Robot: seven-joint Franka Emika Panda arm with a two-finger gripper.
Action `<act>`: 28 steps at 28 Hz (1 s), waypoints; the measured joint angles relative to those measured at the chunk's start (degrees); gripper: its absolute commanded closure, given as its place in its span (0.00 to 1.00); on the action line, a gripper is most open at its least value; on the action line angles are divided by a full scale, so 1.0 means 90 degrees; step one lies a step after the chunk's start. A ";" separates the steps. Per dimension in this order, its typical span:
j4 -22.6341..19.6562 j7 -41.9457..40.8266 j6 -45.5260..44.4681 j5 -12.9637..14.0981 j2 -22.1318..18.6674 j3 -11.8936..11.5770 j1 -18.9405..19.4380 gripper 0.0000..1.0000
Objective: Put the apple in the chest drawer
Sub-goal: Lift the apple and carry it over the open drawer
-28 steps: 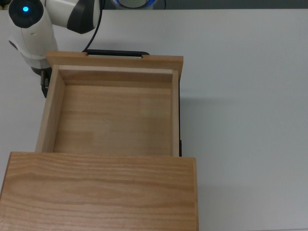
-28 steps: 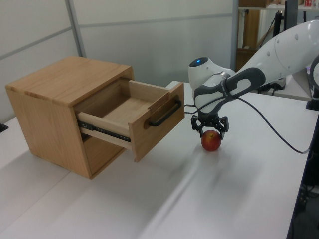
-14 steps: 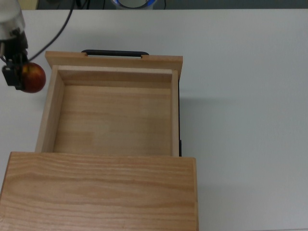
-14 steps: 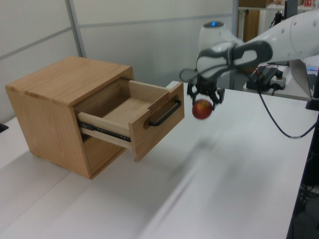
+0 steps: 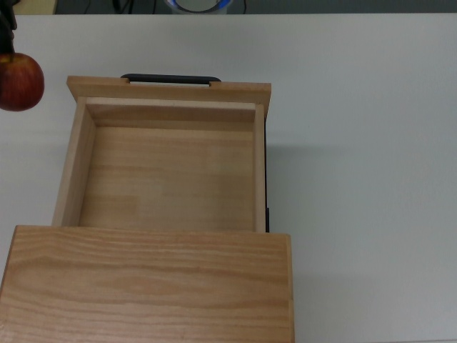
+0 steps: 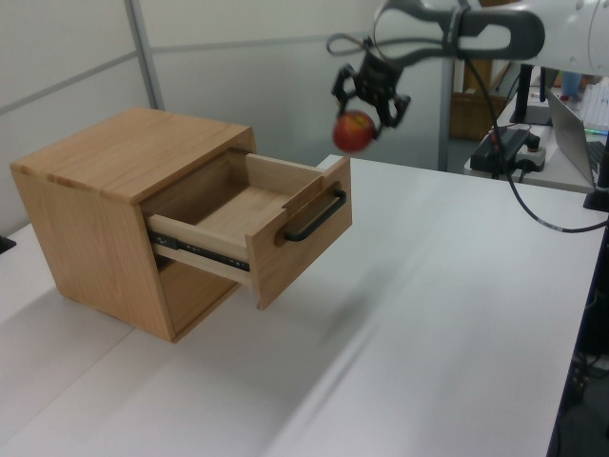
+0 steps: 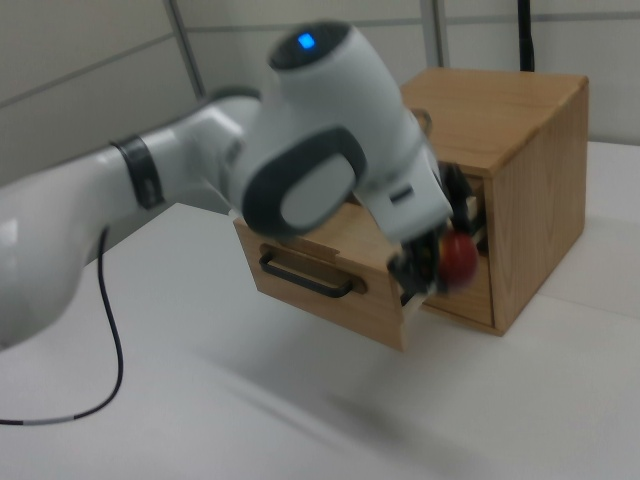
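White table [image 6: 457, 286]: jaws grip apple [image 6: 353, 131] high above, w/ chest drawer [image 6: 249, 228] open.

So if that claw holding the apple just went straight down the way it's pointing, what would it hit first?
Probably the bare white table. The gripper points down with the apple beside the open chest drawer, not over it, judging by the top view, though depth is uncertain.

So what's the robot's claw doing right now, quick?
Gripper: closed on the apple, holding it up in the air, above the table.
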 measured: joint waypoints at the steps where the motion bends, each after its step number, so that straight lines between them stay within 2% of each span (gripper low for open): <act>1: 0.0101 0.0000 0.0000 0.0021 0.0000 0.0003 0.0069 1.00; 8: 0.0584 -0.0005 0.0024 0.0030 0.0031 0.0023 0.0763 1.00; 15: 0.0630 -0.0201 0.0736 -0.0008 0.0429 0.0017 0.1403 1.00; 21: 0.0632 -0.0390 0.1225 -0.0194 0.0929 0.0013 0.1618 1.00; 25: 0.0635 -0.0485 0.1248 -0.0252 0.1064 0.0013 0.1721 1.00; 28: 0.0631 -0.0546 0.1247 -0.0402 0.1088 0.0013 0.1819 1.00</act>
